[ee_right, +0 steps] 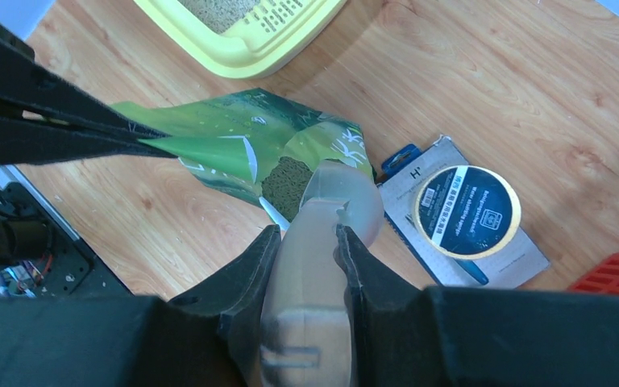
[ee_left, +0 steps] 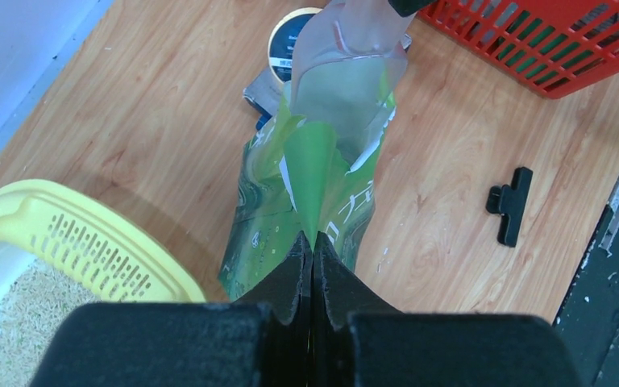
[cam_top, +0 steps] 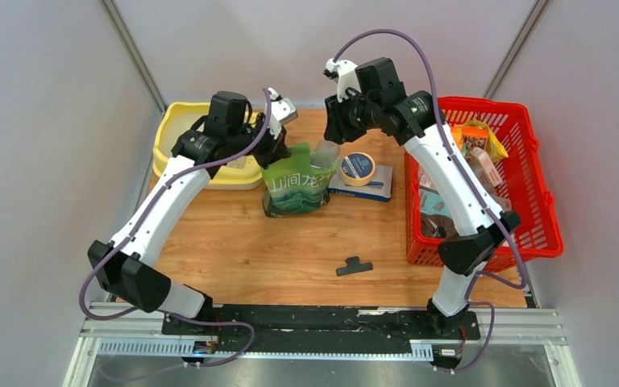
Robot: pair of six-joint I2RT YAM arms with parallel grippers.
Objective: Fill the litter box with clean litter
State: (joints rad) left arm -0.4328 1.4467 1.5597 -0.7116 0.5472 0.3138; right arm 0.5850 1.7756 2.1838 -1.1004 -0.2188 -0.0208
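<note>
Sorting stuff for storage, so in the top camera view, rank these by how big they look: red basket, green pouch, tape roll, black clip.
Largest to smallest:
1. red basket
2. green pouch
3. tape roll
4. black clip

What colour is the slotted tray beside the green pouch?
The tray is pale yellow, clearest in the left wrist view.

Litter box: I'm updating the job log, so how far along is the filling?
Done: some beige litter lies in the yellow litter box. In hand: the left end effector pinches the green litter pouch open while the right end effector holds a translucent scoop at its mouth. Left: carrying more scoops over to the box.
</note>
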